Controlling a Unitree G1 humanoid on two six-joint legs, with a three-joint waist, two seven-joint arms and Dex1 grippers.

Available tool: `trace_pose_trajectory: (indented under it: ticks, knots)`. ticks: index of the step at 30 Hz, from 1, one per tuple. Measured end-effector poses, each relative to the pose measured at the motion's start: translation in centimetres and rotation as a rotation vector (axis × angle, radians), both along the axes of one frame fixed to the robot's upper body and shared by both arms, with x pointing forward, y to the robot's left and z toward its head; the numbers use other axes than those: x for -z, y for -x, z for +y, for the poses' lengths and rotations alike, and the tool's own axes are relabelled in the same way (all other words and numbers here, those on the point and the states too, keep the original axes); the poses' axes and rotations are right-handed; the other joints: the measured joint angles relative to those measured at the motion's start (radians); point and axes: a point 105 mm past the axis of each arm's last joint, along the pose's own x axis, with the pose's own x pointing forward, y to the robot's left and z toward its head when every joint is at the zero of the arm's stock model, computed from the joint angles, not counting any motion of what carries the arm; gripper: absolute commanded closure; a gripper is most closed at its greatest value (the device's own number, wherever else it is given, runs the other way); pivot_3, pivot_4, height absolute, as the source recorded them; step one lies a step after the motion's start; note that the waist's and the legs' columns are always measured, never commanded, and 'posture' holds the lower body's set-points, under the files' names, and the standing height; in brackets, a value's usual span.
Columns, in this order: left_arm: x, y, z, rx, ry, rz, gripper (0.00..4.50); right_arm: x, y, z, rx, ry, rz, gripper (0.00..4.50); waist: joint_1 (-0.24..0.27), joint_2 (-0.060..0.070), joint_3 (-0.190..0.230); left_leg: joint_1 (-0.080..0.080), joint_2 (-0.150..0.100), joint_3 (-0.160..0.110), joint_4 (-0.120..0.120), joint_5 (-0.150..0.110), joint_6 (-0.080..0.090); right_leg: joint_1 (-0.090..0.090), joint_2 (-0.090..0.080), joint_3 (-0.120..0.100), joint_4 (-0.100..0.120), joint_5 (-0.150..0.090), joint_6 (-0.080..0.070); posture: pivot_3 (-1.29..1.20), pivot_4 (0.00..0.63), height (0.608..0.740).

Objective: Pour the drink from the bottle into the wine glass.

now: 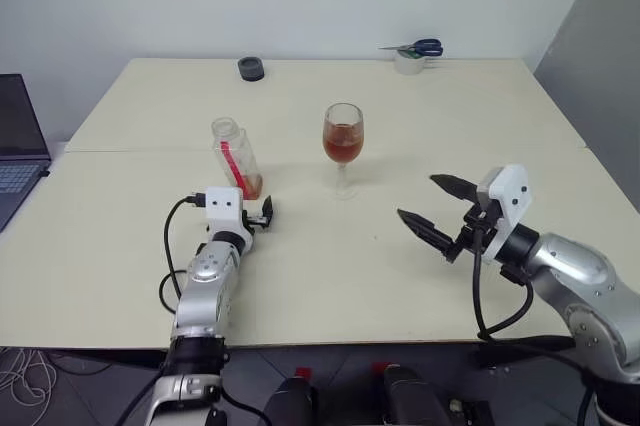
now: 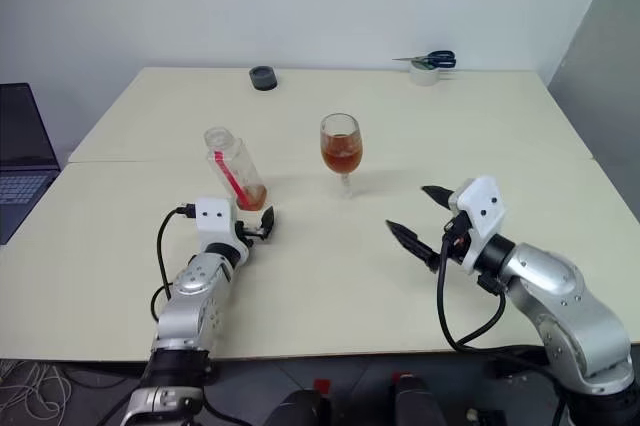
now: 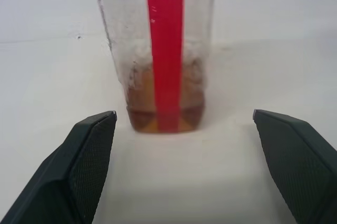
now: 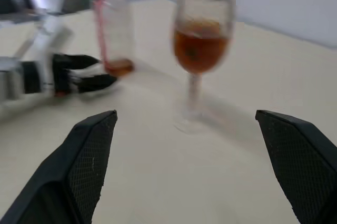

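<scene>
My left gripper (image 1: 262, 213) is spread and empty, just short of the bottle (image 1: 238, 158) standing on the table (image 1: 330, 276). My right gripper (image 1: 432, 208) gapes too, near the glass (image 1: 342, 144), which holds most of the drink (image 1: 342, 147). Pouring looks done; next I'd withdraw clear.

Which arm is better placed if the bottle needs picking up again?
Left, probably. The left gripper is open right in front of the bottle; the right gripper sits off past the wine glass.
</scene>
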Motion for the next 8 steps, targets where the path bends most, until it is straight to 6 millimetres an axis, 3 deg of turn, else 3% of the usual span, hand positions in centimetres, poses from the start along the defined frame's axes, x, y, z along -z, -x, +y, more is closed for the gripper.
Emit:
trace_pose_trajectory:
  ticks: [3, 8]
  knots:
    - [-0.4, 1.1, -0.5, 0.013, -0.005, 0.007, 0.06, 1.8, -0.2, -0.9, 0.146, -0.006, 0.056, 0.0, 0.0, 0.0, 0.0, 0.0, 0.0, 0.0, 0.0, 0.0, 0.0, 0.0, 0.0, 0.0, 0.0, 0.0, 0.0, 0.0, 0.15, 0.74]
    - [-1.1, 2.2, -1.5, 0.048, 0.001, 0.009, 0.06, 2.6, -0.6, -1.6, 0.311, -0.019, 0.057, 0.0, 0.002, 0.0, 0.0, 0.001, 0.0, 0.0, 0.0, 0.0, 0.0, 0.001, 0.001, -0.002, -0.001, 0.0, 0.0, 0.0, 0.15, 0.74]
